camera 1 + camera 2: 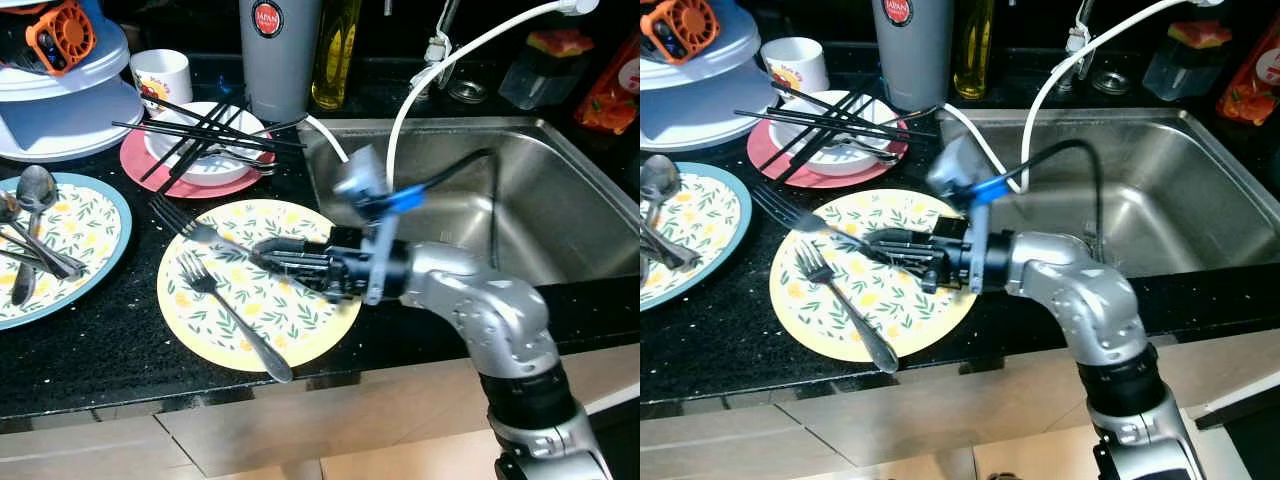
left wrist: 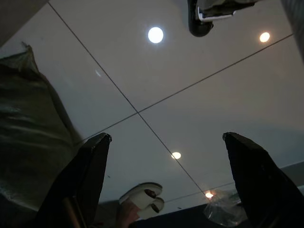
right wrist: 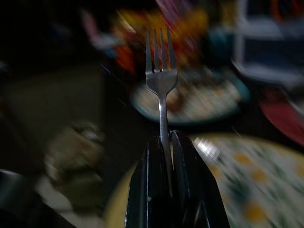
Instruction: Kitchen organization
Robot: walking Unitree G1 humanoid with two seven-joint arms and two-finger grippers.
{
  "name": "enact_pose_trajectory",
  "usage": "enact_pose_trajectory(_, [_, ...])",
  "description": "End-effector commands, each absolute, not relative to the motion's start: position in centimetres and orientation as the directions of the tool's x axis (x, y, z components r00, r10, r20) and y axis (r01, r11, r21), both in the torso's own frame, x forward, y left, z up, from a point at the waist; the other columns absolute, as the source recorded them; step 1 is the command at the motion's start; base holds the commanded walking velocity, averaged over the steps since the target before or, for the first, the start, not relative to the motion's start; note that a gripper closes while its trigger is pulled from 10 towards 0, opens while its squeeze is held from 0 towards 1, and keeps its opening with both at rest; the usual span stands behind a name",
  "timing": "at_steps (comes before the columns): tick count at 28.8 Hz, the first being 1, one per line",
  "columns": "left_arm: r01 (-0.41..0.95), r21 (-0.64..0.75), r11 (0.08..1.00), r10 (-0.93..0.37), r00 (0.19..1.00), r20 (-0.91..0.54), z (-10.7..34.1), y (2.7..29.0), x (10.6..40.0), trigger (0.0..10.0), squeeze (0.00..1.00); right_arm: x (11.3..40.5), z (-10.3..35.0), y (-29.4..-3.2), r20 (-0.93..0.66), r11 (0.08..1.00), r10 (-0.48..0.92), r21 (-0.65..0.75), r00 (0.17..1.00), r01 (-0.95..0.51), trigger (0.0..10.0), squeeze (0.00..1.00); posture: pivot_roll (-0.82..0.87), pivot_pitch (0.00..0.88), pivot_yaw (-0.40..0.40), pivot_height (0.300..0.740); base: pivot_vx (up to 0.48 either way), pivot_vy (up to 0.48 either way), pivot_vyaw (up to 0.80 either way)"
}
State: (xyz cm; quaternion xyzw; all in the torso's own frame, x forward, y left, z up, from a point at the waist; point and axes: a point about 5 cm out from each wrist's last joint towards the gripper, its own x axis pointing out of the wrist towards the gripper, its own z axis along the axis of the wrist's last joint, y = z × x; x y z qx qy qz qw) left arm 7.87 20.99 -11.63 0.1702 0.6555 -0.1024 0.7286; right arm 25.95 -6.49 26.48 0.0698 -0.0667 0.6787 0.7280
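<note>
My right gripper (image 1: 268, 254) reaches leftward over the yellow floral plate (image 1: 300, 320) and is shut on the handle of a silver fork (image 1: 188, 227), whose tines point toward the left. In the right wrist view the fork (image 3: 161, 80) sticks straight out from between the closed fingers (image 3: 147, 190). A second fork (image 1: 232, 318) lies flat on the same plate. My left gripper (image 2: 166, 142) is open, with a tiled floor behind it.
A blue-rimmed floral plate (image 1: 95, 250) with spoons sits at the left. A pink plate (image 1: 140, 160) holds a white bowl and black chopsticks. Behind stand a mug (image 1: 162, 75), a grey flask (image 1: 280, 55) and an oil bottle (image 1: 336, 50). The steel sink (image 1: 520, 190) lies to the right.
</note>
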Motion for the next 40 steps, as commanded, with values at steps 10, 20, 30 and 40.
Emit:
enact_pose_trajectory(10, [0.381,0.117,0.917,0.085,0.099,-0.991,-11.8,21.1,6.9,10.0,0.00,26.1,30.9,-10.1,0.640,0.046,0.767,0.020,0.048,-0.999,10.0,0.00,0.07,0.092,-0.080,0.740,0.000,0.000,0.00])
enact_pose_trajectory(20, [0.385,0.114,0.916,0.083,0.098,-0.992,-11.8,21.0,6.8,10.0,0.00,28.8,31.2,-13.0,0.694,0.230,0.657,0.185,0.293,-0.955,10.0,0.00,0.07,0.096,-0.075,0.740,0.000,0.000,-0.34])
enact_pose_trajectory(30, [0.389,0.115,0.914,0.083,0.098,-0.992,-11.8,21.0,6.8,10.0,0.00,32.4,29.1,-13.8,0.516,0.518,0.602,0.328,0.610,-0.790,10.0,0.00,0.06,0.096,-0.067,0.740,0.000,0.000,-0.63])
enact_pose_trajectory(40, [0.392,0.115,0.913,0.083,0.098,-0.992,-11.8,21.0,6.8,10.0,0.00,35.5,25.1,-12.5,0.163,0.800,0.558,0.155,0.813,-0.580,10.0,0.00,0.06,0.104,-0.068,0.740,0.000,0.000,0.00])
